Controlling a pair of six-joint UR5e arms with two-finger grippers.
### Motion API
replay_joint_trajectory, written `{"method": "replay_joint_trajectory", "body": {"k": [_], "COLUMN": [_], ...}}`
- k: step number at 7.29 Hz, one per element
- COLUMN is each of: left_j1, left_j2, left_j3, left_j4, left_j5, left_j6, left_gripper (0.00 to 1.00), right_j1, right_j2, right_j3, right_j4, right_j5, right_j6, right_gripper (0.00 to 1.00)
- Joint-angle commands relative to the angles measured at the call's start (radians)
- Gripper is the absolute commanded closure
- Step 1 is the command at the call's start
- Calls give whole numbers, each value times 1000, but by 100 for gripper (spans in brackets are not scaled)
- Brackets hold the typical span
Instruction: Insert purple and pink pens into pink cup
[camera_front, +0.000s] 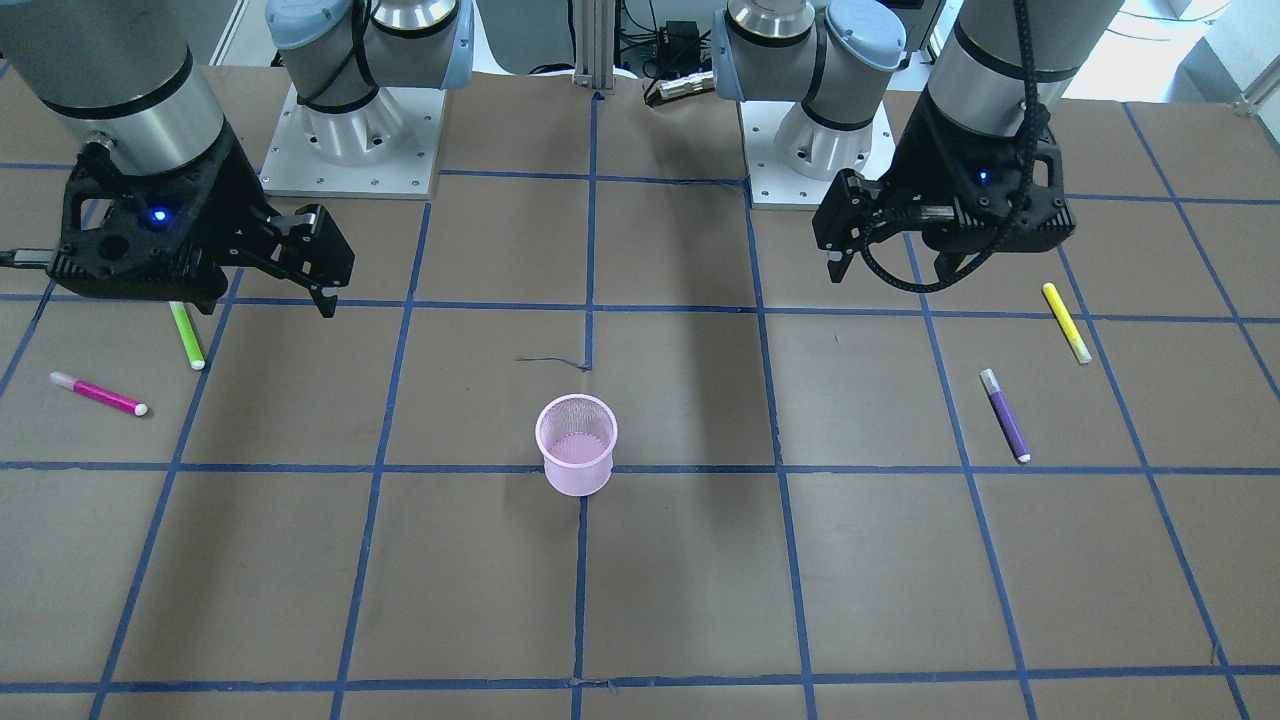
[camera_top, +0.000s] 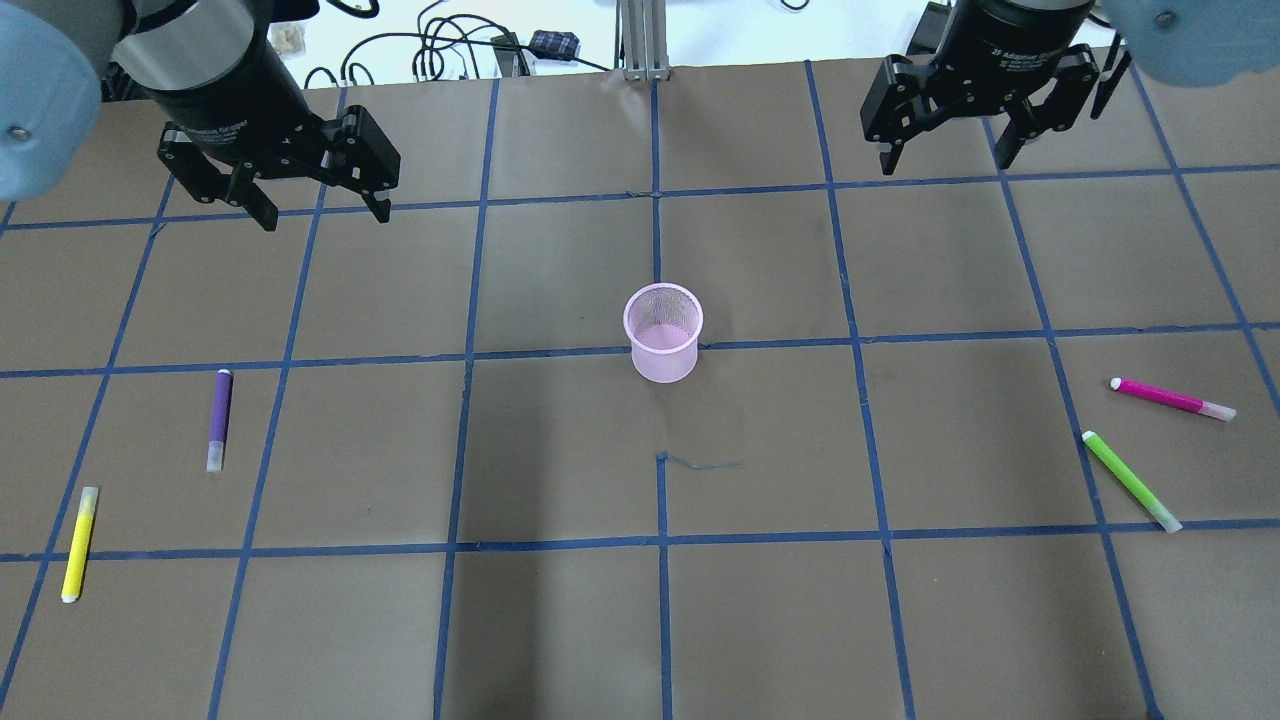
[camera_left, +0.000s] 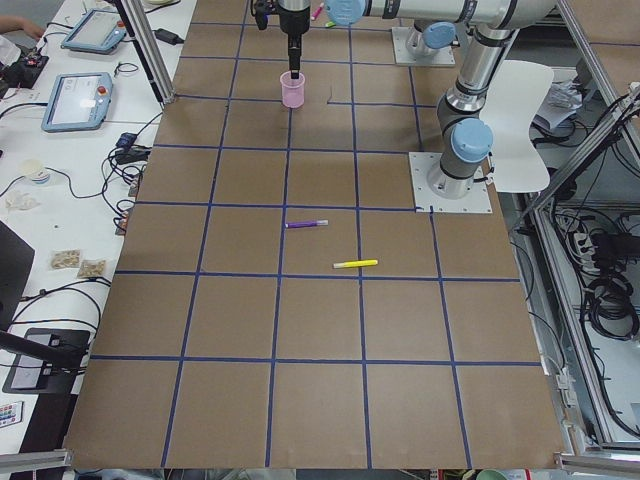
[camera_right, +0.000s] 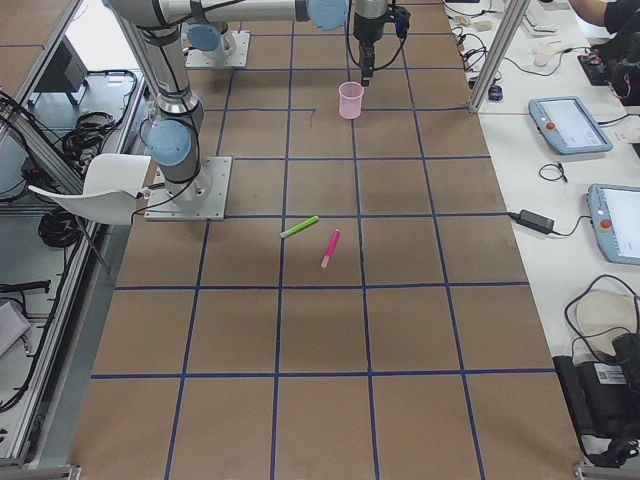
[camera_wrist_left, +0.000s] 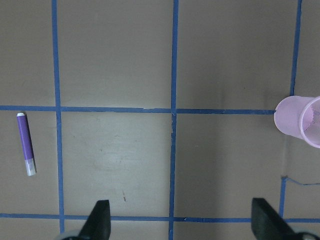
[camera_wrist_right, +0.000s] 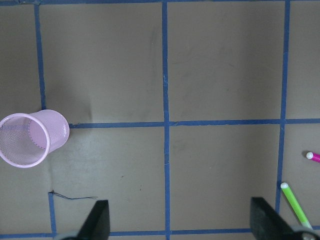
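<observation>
The pink mesh cup (camera_top: 663, 340) stands upright at the table's middle, and nothing shows inside it. The purple pen (camera_top: 219, 420) lies flat on the left side; it also shows in the left wrist view (camera_wrist_left: 26, 150). The pink pen (camera_top: 1172, 399) lies flat on the right side, and only its tip (camera_wrist_right: 314, 156) shows in the right wrist view. My left gripper (camera_top: 325, 218) is open and empty, held above the table beyond the purple pen. My right gripper (camera_top: 945, 160) is open and empty, held above the table beyond the pink pen.
A yellow pen (camera_top: 79, 543) lies near the purple pen on the left. A green pen (camera_top: 1130, 480) lies beside the pink pen on the right. Blue tape lines grid the brown table. The arm bases (camera_front: 350, 140) stand at the robot's edge.
</observation>
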Motion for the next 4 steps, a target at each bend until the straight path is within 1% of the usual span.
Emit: {"method": "replay_joint_trajectory", "body": {"k": [1,3,4], "left_j1": [-1,1,-1], "left_j2": [-5,0,-3], "left_j3": [1,2,1], "left_j4": [1,1,1], "left_j5": [-5,-7,-5], "left_j6": [0,0,0], "left_gripper": [0,0,0], "right_j1": [0,-1,-12], "right_j2": [2,5,7], "right_j3": [8,0,-4], "right_j4": [4,12,6], "right_j5": [-4,-12,2], "right_j6": [-2,-26,-154], "right_gripper": [0,0,0]}}
